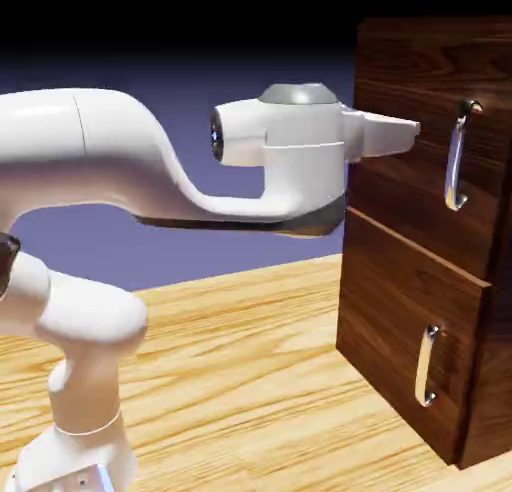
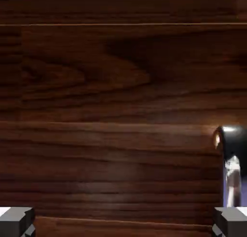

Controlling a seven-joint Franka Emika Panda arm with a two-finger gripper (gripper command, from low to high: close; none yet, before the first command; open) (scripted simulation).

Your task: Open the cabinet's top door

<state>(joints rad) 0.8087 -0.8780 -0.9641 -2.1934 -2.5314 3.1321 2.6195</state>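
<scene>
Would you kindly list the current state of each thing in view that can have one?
top door: closed, flush with the cabinet front.
top door's handle: untouched; it shows at the hand view's right edge, not between the fingertips.
lower panel: closed, its small handle untouched.
claw: open, empty, pointing level at the top door, short of the handle.

End effector (image 1: 412, 132) level before top door (image 1: 420, 130), left of its handle (image 1: 457, 158), cabinet (image 1: 400, 310) on table (image 1: 250, 380)
</scene>
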